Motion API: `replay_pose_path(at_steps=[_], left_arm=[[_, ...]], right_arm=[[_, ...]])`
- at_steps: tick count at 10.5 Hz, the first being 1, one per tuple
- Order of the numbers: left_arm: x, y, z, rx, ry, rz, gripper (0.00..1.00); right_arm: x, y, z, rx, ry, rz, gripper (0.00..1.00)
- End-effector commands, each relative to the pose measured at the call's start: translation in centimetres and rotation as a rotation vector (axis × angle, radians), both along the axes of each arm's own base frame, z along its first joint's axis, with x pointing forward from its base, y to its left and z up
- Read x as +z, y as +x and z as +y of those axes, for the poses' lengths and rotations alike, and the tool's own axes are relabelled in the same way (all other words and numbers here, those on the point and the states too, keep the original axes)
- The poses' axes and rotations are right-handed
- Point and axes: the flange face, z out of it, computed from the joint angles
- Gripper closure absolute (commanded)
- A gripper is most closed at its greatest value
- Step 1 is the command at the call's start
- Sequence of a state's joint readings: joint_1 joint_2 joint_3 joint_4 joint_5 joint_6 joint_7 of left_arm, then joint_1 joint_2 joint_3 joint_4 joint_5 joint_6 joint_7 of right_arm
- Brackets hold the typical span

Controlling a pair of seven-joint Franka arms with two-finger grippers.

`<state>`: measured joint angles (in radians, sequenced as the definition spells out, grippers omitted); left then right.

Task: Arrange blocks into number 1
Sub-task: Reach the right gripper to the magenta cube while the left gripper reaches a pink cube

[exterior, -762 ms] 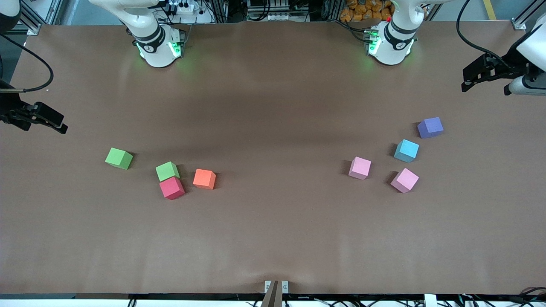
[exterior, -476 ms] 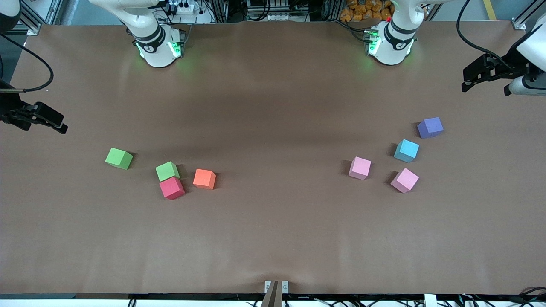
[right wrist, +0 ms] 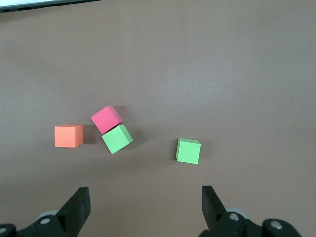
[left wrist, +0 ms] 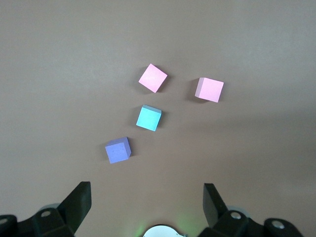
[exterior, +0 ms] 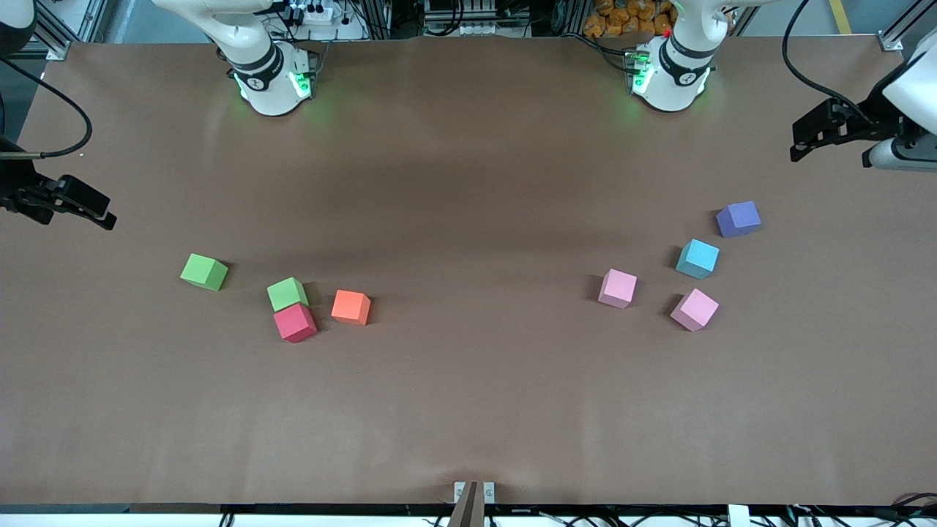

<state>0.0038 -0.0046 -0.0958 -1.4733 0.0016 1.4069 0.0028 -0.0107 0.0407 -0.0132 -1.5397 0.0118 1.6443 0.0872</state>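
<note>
left tool (left wrist: 145,205) – wide apart, empty | right tool (right wrist: 145,205) – same | blocks (exterior: 617,288) scattered

— From where is the table (exterior: 468,410) seen in the front view?
— From high up, facing the two arm bases along the top edge; the whole brown surface is taken in.
— And the wrist views?
— Each is aimed down from well above. In the left wrist view the purple cube (left wrist: 118,150), light blue cube (left wrist: 148,118) and two pink cubes (left wrist: 152,78) are shown; in the right, the orange cube (right wrist: 68,136), red cube (right wrist: 106,119) and two green cubes (right wrist: 188,150). Both clusters are shared with the front view.
</note>
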Motion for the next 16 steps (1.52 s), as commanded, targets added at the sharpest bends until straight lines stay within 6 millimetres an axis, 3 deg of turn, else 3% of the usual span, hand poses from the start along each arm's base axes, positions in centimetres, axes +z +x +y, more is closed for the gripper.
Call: replay_pose_path(at_steps=[1,4,7,11,12,16], left_arm=[[-4.6,3.0,0.6,0.004,-0.019,0.067,0.00],[-10.8,5.7,0.8,0.010,-0.018,0.116,0.00],[-19.0,8.0,0.5,0.039,-0.024,0.098,0.00],[-25.8,9.6,-6.3,-0.005,-0.024,0.100,0.00],[-27.2,9.6,-7.0,-0.001,-0.024,0.104,0.00],[-32.2,11.2,-4.6,0.227,-0.009,0.107,0.00]], right_arm=[[0.4,0.2,0.1,0.005,-0.010,0.001,0.00],[0.4,0.2,0.3,0.008,-0.010,0.001,0.00],[0.3,0.3,0.8,0.016,-0.009,0.003,0.00],[-0.5,0.8,1.6,0.028,-0.004,0.007,0.00],[-0.5,0.9,1.9,0.033,0.003,0.006,0.00],[-1.8,2.0,2.3,0.035,0.008,-0.004,0.00]])
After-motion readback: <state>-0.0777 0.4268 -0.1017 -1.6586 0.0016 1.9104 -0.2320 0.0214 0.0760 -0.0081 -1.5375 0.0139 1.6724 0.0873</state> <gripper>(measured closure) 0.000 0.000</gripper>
